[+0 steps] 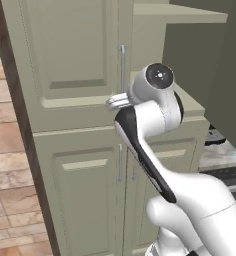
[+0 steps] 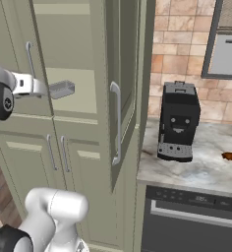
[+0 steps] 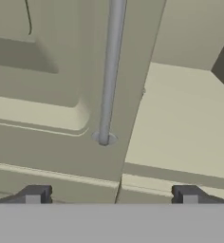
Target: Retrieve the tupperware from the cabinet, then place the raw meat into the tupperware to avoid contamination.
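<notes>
The sage-green cabinet (image 1: pixel 65 50) (image 2: pixel 83 162) has its upper right door (image 2: pixel 125 74) swung open and its upper left door shut. On the bare shelf inside stands the small pale grey tupperware (image 2: pixel 62 90). My gripper (image 1: pixel 113 101) (image 2: pixel 45 88) (image 3: pixel 111 194) is open and holds nothing. It hovers in front of the shut left door, its fingers to either side of the lower end of that door's silver handle (image 1: pixel 122 65) (image 3: pixel 109 80), a little short of it. The tupperware is just right of the hand. The reddish-brown raw meat (image 2: pixel 231 157) lies on the counter at far right.
A black coffee machine (image 2: pixel 178 128) stands on the marble counter (image 2: pixel 206 170) right of the cabinet, above the dark dishwasher front (image 2: pixel 187 221). The open door's edge and handle (image 2: pixel 116 123) stick out toward the base. The two lower cabinet doors (image 1: pixel 85 195) are shut.
</notes>
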Tool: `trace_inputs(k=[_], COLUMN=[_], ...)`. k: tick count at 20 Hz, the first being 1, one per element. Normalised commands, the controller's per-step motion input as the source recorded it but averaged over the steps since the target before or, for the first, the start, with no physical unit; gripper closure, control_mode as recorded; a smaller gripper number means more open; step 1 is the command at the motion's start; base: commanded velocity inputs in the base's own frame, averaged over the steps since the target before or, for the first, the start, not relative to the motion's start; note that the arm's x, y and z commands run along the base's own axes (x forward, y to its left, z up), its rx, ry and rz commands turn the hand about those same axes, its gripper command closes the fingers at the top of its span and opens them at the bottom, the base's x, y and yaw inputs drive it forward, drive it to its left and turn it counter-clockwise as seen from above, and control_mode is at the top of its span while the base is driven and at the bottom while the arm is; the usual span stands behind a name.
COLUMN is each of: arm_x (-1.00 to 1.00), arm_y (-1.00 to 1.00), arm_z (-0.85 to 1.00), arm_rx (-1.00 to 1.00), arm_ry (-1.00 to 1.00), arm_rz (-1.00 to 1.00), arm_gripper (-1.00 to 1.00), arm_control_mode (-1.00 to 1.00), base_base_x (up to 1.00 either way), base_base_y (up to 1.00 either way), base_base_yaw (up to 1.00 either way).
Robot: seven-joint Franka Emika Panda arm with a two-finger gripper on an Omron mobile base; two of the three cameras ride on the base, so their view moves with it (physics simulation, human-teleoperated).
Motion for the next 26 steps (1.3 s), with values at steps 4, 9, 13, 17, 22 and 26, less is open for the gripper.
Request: trace_inputs(k=[4, 9, 13, 17, 22, 26], arm_x=[0.18, 0.20, 0.30, 0.47, 0.33, 0.22], arm_y=[0.04, -0.15, -0.18, 0.09, 0.30, 0.30], arm_z=[0.02, -0.02, 0.00, 0.00, 0.00, 0.00], arm_rx=[0.02, 0.04, 0.01, 0.00, 0.01, 0.03], arm_ry=[0.00, -0.02, -0.01, -0.08, -0.06, -0.02], arm_rz=[-0.13, -0.10, -0.02, 0.00, -0.02, 0.00], arm_gripper=[-1.00, -1.00, -1.00, -1.00, -1.00, -1.00], arm_control_mode=[-1.00, -1.00, -1.00, -1.00, -1.00, -1.00], base_base_x=[0.00, 0.00, 0.00, 0.00, 0.00, 0.00], base_base_y=[0.00, 0.00, 0.00, 0.00, 0.00, 0.00], base_base_yaw=[0.00, 0.00, 0.00, 0.00, 0.00, 0.00])
